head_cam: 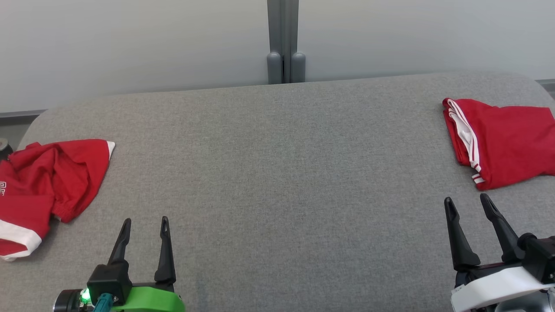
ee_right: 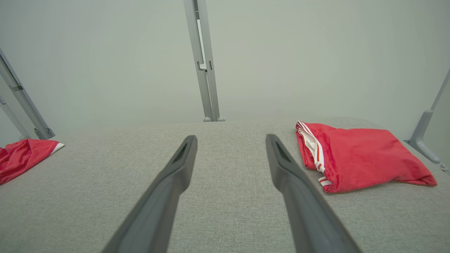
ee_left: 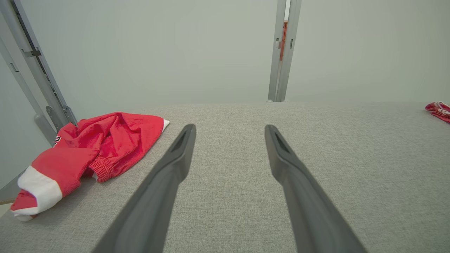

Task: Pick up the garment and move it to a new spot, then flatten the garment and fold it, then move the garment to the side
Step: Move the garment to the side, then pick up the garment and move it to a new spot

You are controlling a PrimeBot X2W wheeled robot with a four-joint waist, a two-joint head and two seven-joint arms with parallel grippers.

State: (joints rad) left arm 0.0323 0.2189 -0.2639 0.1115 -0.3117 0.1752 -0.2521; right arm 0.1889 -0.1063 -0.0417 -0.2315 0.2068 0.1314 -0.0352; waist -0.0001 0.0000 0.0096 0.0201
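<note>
A crumpled red garment with white trim lies at the table's left edge, also seen in the left wrist view as a rumpled red garment. A folded red garment with white stripes rests at the right edge, close to the right wrist camera as the folded garment. My left gripper hovers open at the lower left, just right of the crumpled one, with nothing between its fingers. Open and empty too, my right gripper sits at the lower right, just in front of the folded garment.
The grey fabric table spans the head view, with rounded far corners. A grey post stands behind its far edge against a pale wall. A dark object peeks in at the far left edge.
</note>
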